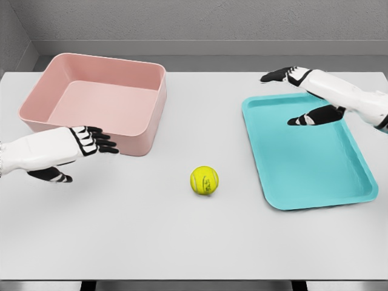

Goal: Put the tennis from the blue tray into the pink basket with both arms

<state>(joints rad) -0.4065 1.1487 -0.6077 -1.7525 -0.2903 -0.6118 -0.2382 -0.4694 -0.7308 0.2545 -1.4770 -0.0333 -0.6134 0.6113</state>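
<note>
At the far left, the robot's left hand (85, 145), white-sleeved with black fingers, is hovering low over the white rectangular tabletop (151, 236), its arm coming in from the left edge; the fingers (100, 140) are stretching out flat and loosely spread towards the right, the thumb is hanging below near the wrist, and the hand is gripping nothing. Just behind and above it, the pink, deep, rectangular plastic basket (151, 115) is sitting on the rear left part of the table, its near wall lying right beside the left fingertips, though whether they are touching it cannot be told. Further right, near the middle of the table, the yellow-green fuzzy tennis ball (204, 180) is resting on the bare tabletop, well apart from both hands, between the basket and the tray and outside each of them. Right of the ball, the flat, turquoise-blue rectangular tray with a raised rim (260, 151) is lying slightly angled on the table. Over its rear half, the right hand (300, 97) is reaching in from the right edge, its fingers and thumb (306, 118) spreading wide apart and enclosing nothing.
</note>
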